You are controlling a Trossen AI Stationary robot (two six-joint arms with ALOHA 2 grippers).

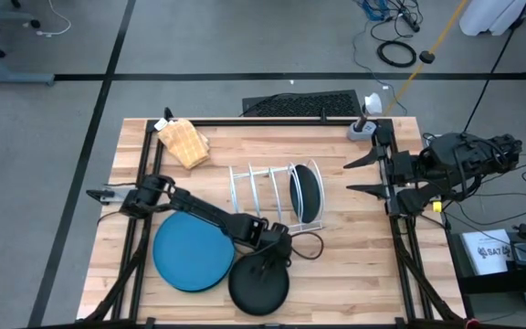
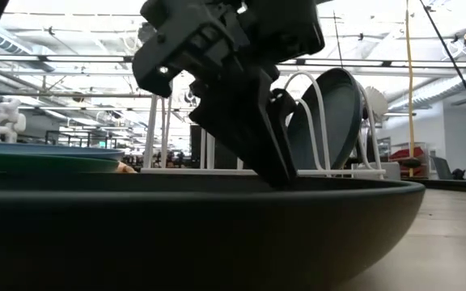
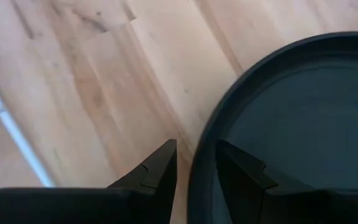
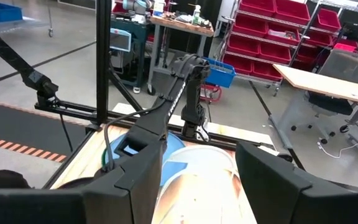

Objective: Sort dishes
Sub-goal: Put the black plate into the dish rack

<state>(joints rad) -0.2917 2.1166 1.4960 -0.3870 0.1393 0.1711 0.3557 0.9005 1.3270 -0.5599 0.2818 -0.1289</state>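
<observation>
Grey workshop floor surrounds the wooden table (image 1: 336, 247), and now the plates. Biggest, the bright blue plate (image 1: 190, 251) lies flat at the near left with a green plate (image 2: 47, 161) just showing under it; beside it sits the black plate (image 1: 258, 285), and a dark teal plate (image 1: 307, 192) already stands in the white wire rack (image 1: 272, 194). Left gripper (image 1: 273, 260) is down on the black plate's far rim, fingers (image 3: 157, 171) slightly parted, straddling that edge, not yet clamped. Right gripper (image 1: 365, 176) waits half open at the table's right edge, empty. Left is nearer, clearly.
</observation>
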